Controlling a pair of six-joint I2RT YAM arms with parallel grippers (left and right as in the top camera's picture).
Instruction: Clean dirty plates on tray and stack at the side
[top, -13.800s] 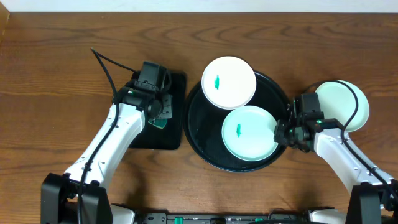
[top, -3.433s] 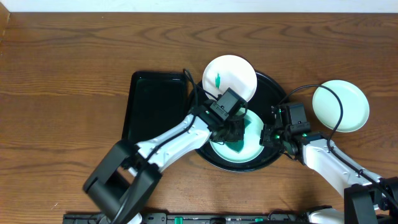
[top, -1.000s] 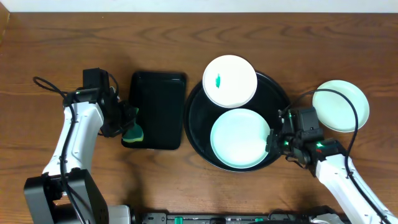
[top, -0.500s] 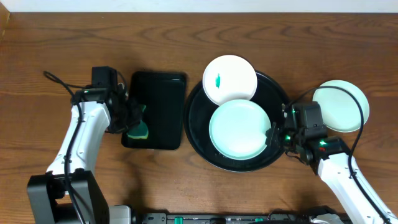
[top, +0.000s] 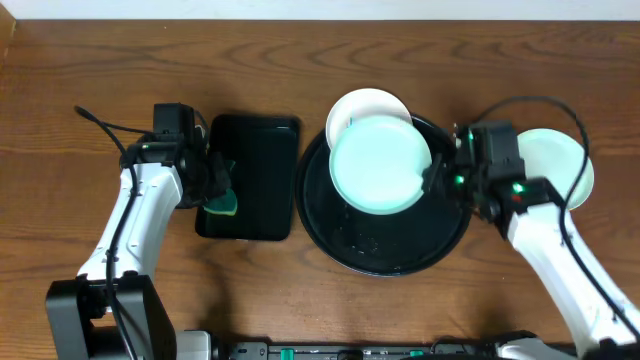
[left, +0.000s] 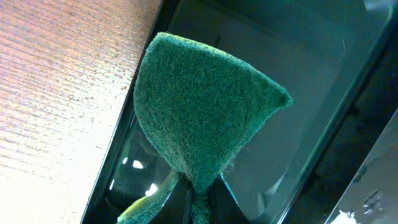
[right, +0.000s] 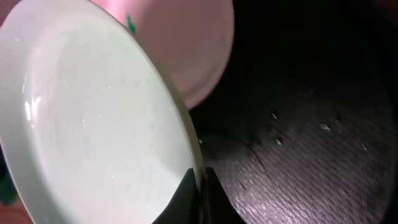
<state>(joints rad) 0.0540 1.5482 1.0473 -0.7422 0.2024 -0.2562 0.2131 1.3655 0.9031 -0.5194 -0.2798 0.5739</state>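
Note:
My right gripper (top: 432, 178) is shut on the rim of a pale-mint plate (top: 380, 165) and holds it tilted above the round black tray (top: 380, 250). In the right wrist view the fingers (right: 200, 186) pinch that plate (right: 93, 124) at its edge, and no smear shows on its face. Behind it, a white plate (top: 360, 103) lies on the tray's far side, partly covered, with a green smear (right: 130, 23) near its rim. My left gripper (top: 213, 190) is shut on a green sponge (top: 220, 203) (left: 199, 106) over the left edge of the rectangular tray.
A small rectangular black tray (top: 260, 180) (left: 298, 93) lies left of the round one. A third pale-mint plate (top: 570, 165) rests on the wooden table at the right, partly behind my right arm. Cables trail from both arms.
My right gripper has lifted the mint plate off the round tray and carried it toward the far side, over the white plate. The left gripper with the sponge shifted over to the left edge of the rectangular tray.

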